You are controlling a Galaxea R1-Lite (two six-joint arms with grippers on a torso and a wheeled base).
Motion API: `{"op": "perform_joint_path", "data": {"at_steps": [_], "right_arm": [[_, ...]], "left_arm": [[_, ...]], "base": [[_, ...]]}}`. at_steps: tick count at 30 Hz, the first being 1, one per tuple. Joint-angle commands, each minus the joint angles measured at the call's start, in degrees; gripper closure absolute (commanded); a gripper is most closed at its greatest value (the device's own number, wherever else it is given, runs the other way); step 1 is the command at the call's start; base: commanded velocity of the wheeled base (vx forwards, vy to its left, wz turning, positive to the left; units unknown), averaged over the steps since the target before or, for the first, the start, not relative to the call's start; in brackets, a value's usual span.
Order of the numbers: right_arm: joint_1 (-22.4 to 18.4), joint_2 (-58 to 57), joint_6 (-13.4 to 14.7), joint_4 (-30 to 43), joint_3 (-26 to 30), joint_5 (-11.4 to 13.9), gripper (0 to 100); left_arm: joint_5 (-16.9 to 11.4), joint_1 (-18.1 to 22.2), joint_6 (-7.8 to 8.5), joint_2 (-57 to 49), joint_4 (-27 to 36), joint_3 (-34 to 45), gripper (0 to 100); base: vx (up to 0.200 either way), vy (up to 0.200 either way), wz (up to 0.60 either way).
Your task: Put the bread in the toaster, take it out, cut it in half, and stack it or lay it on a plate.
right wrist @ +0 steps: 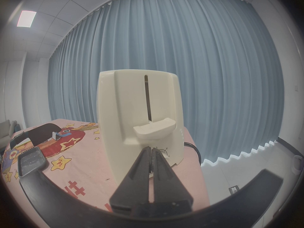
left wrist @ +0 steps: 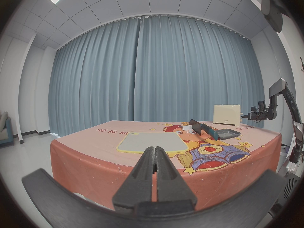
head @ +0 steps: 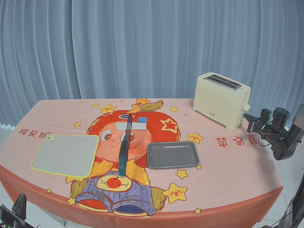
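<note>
Sitting at the far right of the tabletop (head: 221,171), the cream toaster (head: 221,102) has its lever (right wrist: 154,128) at the low end of its slot, so the bread is most likely down inside, hidden. The right hand (right wrist: 151,150), fingers pressed together on nothing, hovers just below and in front of that lever. The left hand (left wrist: 155,149), likewise closed and empty, hangs off the near left edge. The lever is a small, smooth plastic paddle, so lift under its middle or the light toaster may skid on the cloth. Toasted, the bread will be light, dry and crumbly, so pinch its top edge gently. The knife (head: 124,149), cutting board (head: 66,155) and grey tray (head: 172,165) lie to the left.
</note>
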Motion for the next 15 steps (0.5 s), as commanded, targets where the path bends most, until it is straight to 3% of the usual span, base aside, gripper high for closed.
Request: {"op": "perform_joint_path", "data": {"at_steps": [1,15], "right_arm": [[0.00,0.24,0.00,-0.04,-0.61,-0.62,100],[0.18,1.55,-0.62,-0.04,-0.08,-1.50,100]], "left_arm": [[0.02,0.04,-0.04,0.07,-0.02,1.01,100],[0.02,0.04,0.05,0.07,-0.02,1.01,100]], "base": [[0.000,0.000,0.00],[0.000,0.000,0.00]]}}
